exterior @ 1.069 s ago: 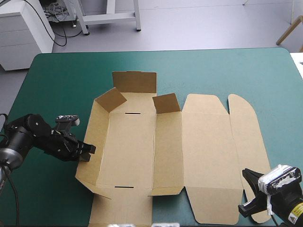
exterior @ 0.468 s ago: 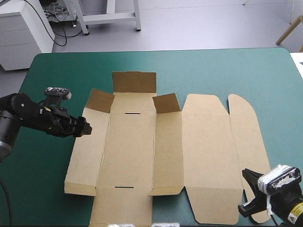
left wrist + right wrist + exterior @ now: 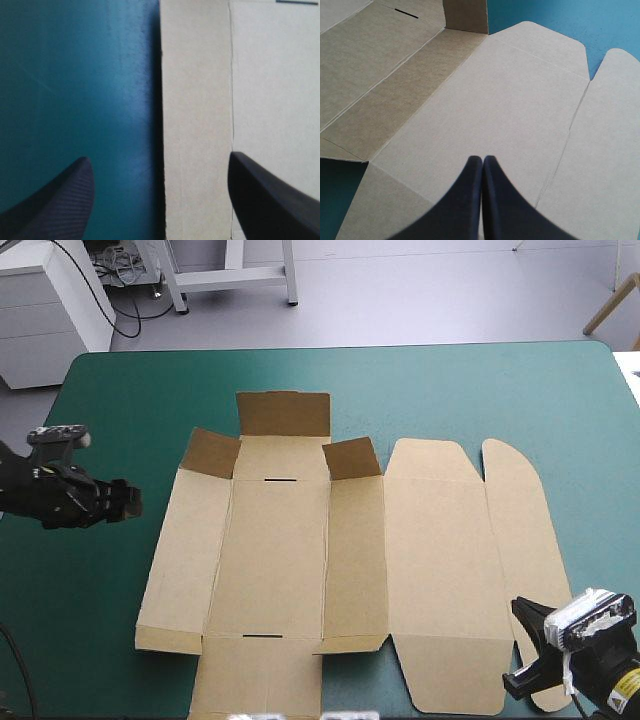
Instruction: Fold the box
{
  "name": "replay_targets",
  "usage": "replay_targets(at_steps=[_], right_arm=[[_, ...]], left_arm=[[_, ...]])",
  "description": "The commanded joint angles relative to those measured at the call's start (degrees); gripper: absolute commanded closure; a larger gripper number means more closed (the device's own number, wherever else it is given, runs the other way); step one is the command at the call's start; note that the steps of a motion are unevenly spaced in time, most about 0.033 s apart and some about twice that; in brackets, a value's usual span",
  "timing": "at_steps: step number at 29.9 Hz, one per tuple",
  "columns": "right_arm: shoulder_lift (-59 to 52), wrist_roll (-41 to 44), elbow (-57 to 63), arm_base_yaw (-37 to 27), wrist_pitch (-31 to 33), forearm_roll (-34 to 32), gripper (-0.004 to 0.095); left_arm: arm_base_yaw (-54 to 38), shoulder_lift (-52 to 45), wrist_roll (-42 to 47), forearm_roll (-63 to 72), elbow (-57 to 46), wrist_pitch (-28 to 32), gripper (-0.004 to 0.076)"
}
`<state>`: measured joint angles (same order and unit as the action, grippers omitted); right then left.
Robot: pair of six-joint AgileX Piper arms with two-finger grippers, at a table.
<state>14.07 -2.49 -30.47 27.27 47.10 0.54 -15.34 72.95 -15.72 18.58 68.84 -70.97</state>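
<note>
- Looking down, we see the box (image 3: pixel 280 560) as one cut sheet of brown board, matt and faintly fibrous, lying spread across the middle of the teal-green cover (image 3: pixel 450 390).
- Straight creases divide it into long panels, and we count two thin slots (image 3: pixel 281 480) in the base panel, one at each end.
- At the far end the end flap (image 3: pixel 284 412) and both corner flaps (image 3: pixel 350 458) tilt up, their inner faces darker; the near corner flaps tilt up too.
- To the right, the lid (image 3: pixel 435 560) has clipped far corners, and the tuck flap (image 3: pixel 520 530) beyond it ends in rounded tips.
- We see bare cover between the left gripper (image 3: pixel 130 502) and the box's left edge.
- The left gripper is released, its fingers wide apart, near that edge but apart from it. In its wrist view one finger is over cover and the other over board, with the edge running between them.
- The right gripper (image 3: pixel 482 161) is clenched, its tips meeting in one arch at the box's near right corner, over the lid beside the tuck-flap crease. We cannot tell whether it touches the board.
</note>
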Motion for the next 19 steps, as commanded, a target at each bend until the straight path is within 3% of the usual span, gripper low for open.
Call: replay_targets(at_steps=[1,7,12,19], right_arm=[[0.6,-0.4,-1.6,-0.3,-4.2,0.1,0.0927],[0.6,-0.4,-1.6,-0.3,-4.2,0.1,0.0927],[0.6,-0.4,-1.6,-0.3,-4.2,0.1,0.0927],[0.6,-0.6,-1.6,-0.3,-4.2,0.1,0.0927]], left_arm=[[-8.0,-1.1,-5.0,9.1,0.7,-3.2,0.0192],[-15.6,-1.0,-13.5,15.9,-9.5,-3.2,0.0192],[-15.5,1.8,-18.7,20.3,-16.2,-2.8,0.0192],[-12.3,7.1,-19.1,20.7,-16.7,-3.0,0.0192]])
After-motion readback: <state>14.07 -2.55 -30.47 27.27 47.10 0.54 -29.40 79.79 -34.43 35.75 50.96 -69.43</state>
